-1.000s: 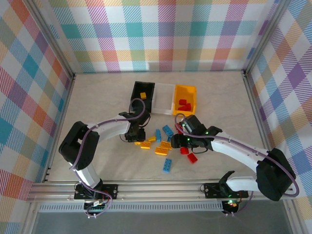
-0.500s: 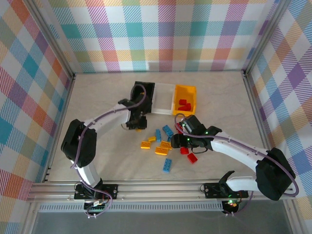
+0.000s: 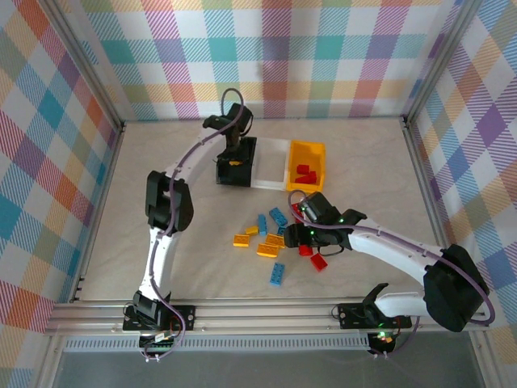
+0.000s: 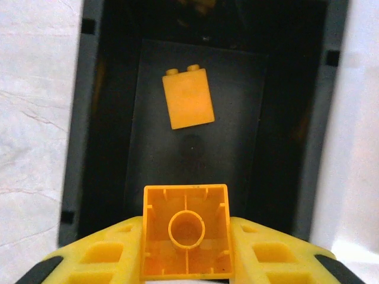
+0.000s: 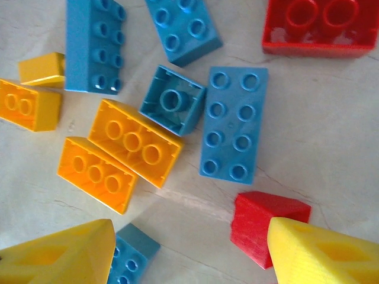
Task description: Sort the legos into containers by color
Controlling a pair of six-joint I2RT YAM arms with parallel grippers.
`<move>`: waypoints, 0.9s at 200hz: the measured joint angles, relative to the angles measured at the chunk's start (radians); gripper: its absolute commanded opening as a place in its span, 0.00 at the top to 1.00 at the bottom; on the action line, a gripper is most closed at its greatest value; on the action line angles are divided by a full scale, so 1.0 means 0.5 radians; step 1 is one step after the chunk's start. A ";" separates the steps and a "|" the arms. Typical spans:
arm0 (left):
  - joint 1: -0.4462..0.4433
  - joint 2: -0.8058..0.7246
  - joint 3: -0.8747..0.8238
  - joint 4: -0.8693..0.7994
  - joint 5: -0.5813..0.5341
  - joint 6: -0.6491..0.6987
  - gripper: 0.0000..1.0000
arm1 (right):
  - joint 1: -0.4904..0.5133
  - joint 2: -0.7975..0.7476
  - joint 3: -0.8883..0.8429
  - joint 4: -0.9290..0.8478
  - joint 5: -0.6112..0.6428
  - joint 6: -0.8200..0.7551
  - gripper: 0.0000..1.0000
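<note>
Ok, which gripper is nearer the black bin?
Left. The left gripper hangs directly over the black bin, holding a yellow-orange brick; the right gripper sits over the loose bricks, away from it.

Top camera sits high behind my bases, tilted down over the whole table (image 3: 363,162), far off. My left wrist camera looks straight down past my left gripper (image 4: 186,254) into the black bin (image 4: 106,118) right below it, very close; the top view has that bin too, small. My right wrist camera hangs low over the loose legos (image 5: 133,142) ahead of my right gripper (image 5: 189,242); probably the mid-table cluster seen from the top.
</note>
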 measured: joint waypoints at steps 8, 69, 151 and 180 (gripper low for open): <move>0.005 0.051 0.037 -0.032 0.002 0.006 0.67 | 0.002 0.000 0.008 -0.034 0.034 0.001 0.30; 0.074 0.111 0.053 -0.086 0.072 0.008 0.50 | 0.008 0.024 0.031 -0.334 0.208 0.047 0.25; 0.081 0.031 -0.056 -0.063 0.196 0.013 0.43 | 0.008 0.034 -0.092 -0.457 0.213 0.137 0.23; 0.073 -0.266 -0.388 -0.016 0.236 0.006 0.43 | 0.008 0.120 -0.140 -0.420 0.208 0.138 0.25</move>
